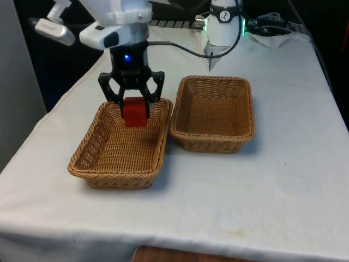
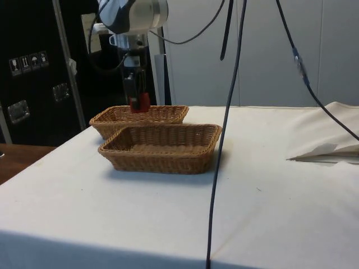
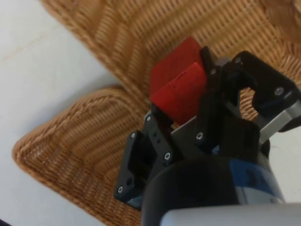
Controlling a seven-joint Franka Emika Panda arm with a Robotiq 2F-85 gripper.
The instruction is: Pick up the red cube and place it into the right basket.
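Claw (image 1: 133,105) pinching the red cube (image 1: 134,113) between its two black fingers (image 3: 214,82), cube gripped at its upper part with the rest sticking out below the fingertips. Cube is off the weave, held just above the far end of the basket on the front view's left (image 1: 103,164), near that basket's far rim; side view puts the cube (image 2: 139,103) about level with the rim of the farther basket (image 2: 168,114). White arm (image 1: 117,24) comes down to the claw from above. Second basket (image 1: 240,136), on the front view's right, sits just beside the first, rims about touching at the near corner; nothing seen inside it. Both wicker, rectangular, resting on the white-clothed desk (image 1: 245,196). Black cable (image 2: 224,145) hangs in front of the side camera.
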